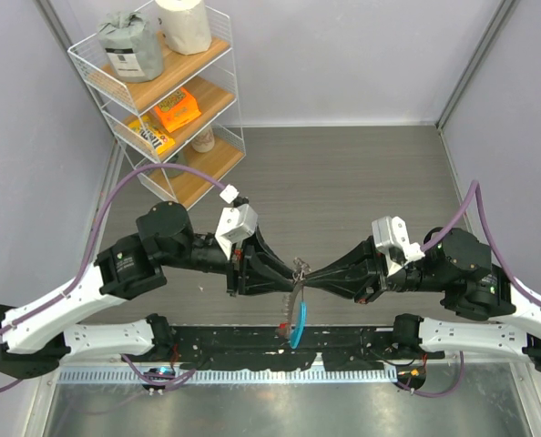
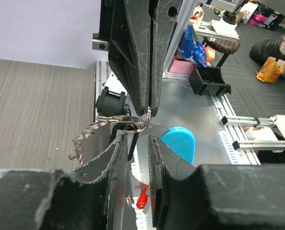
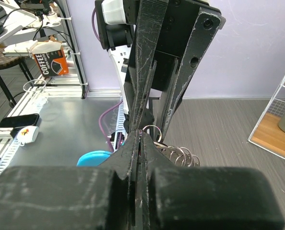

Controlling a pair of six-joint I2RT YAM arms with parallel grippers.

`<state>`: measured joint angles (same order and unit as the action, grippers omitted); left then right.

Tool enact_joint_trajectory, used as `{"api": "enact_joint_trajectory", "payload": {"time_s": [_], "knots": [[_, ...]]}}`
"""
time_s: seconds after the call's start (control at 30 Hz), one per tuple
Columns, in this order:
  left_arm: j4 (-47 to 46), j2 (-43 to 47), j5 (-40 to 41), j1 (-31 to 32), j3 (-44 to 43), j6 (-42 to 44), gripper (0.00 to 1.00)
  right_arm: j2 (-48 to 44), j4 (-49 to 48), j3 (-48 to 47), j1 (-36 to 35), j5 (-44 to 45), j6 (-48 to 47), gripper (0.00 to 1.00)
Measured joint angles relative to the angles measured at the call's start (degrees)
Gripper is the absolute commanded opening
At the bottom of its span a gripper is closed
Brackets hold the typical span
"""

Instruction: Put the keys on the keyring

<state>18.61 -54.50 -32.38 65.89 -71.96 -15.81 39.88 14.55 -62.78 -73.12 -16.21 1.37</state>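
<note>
There are two arms and two hands, and they meet tip to tip in the middle, above the near part of the grey surface (image 1: 343,173). The left hand (image 1: 291,276) reaches in from the left and the right hand (image 1: 309,276) reaches in from the right, both stretched out flat and high. Between the two tips hangs one keyring (image 2: 133,125), up in the air. On it is one blue tag (image 2: 180,143) that hangs down toward the near edge, and one little red tag (image 2: 142,196) lower down. The keys (image 2: 87,134) sit in a bunch right beside the ring, on its left side in the left wrist view. They lie on top of each other, so I cannot count them. The right hand is squeezed tight, with its two fingers pinching the thin metal of the ring. The left hand has its two fingers a little apart, and the ring sits at their tips. I cannot tell if they press on it. In the far left corner stands one white wire rack (image 1: 148,91) with three wooden shelves. On it are a grey bag (image 1: 129,45), a white roll (image 1: 184,25), an orange box (image 1: 177,109) and a yellow pack (image 1: 150,135). Their writing is too small to read. In the right wrist view, a brown box (image 3: 49,64) far off has the word "COFFEE" on it.
</note>
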Motion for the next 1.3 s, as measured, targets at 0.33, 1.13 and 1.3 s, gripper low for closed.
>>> {"api": "enact_joint_trajectory", "payload": {"time_s": [0.33, 1.13, 1.3], "knots": [[-0.02, 0.15, 0.26, 0.00, 0.00, -0.07, 0.40, -0.61, 0.63, 0.02, 0.00, 0.07, 0.02, 0.06], [-2.27, 1.49, 0.31, -0.02, 0.00, -0.02, 0.40, 1.42, -0.72, 0.02, -0.02, -0.98, 1.77, 0.06], [-2.64, 1.51, -0.48, -0.02, 0.35, -0.02, 0.39, 1.90, -1.33, 0.02, -0.02, -0.87, 2.01, 0.06]]}}
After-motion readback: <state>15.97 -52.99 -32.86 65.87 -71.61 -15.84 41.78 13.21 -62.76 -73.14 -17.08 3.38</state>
